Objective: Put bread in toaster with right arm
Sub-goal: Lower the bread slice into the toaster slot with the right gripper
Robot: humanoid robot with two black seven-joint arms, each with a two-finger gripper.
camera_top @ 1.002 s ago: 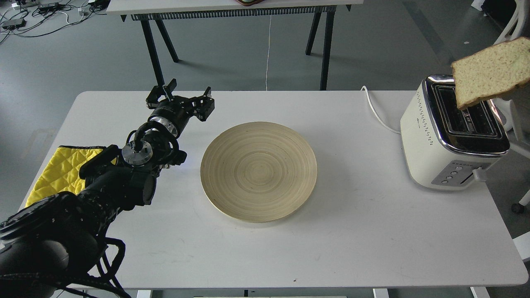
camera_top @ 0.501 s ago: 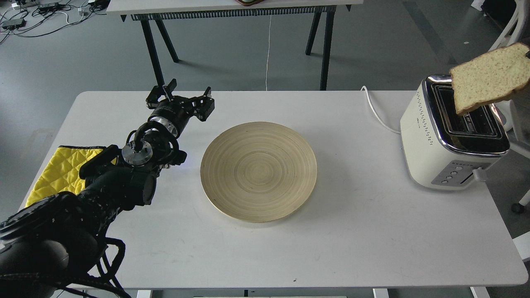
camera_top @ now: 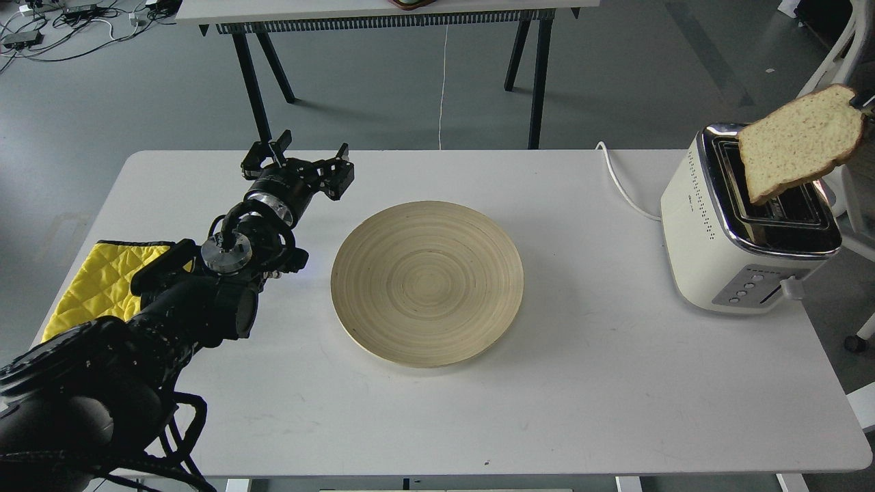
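Observation:
The bread (camera_top: 796,142) hangs tilted in the air over the far end of the toaster (camera_top: 745,225), its lower corner just above the black slots. Only a dark tip of my right gripper (camera_top: 863,104) shows at the bread's upper right corner, by the frame's right edge; the rest of the right arm is out of view. The cream-white toaster stands at the table's right end, with its buttons and lever facing me. My left gripper (camera_top: 301,162) is open and empty, above the table to the left of the plate.
A round wooden plate (camera_top: 427,283) lies mid-table. A yellow quilted cloth (camera_top: 96,283) lies at the left edge under my left arm. The toaster's white cord (camera_top: 618,181) runs off the far edge. A second table (camera_top: 383,14) stands behind.
The bread has shifted a little to the left and tipped steeper, its lower corner sinking toward the toaster's slots. The left arm has not moved.

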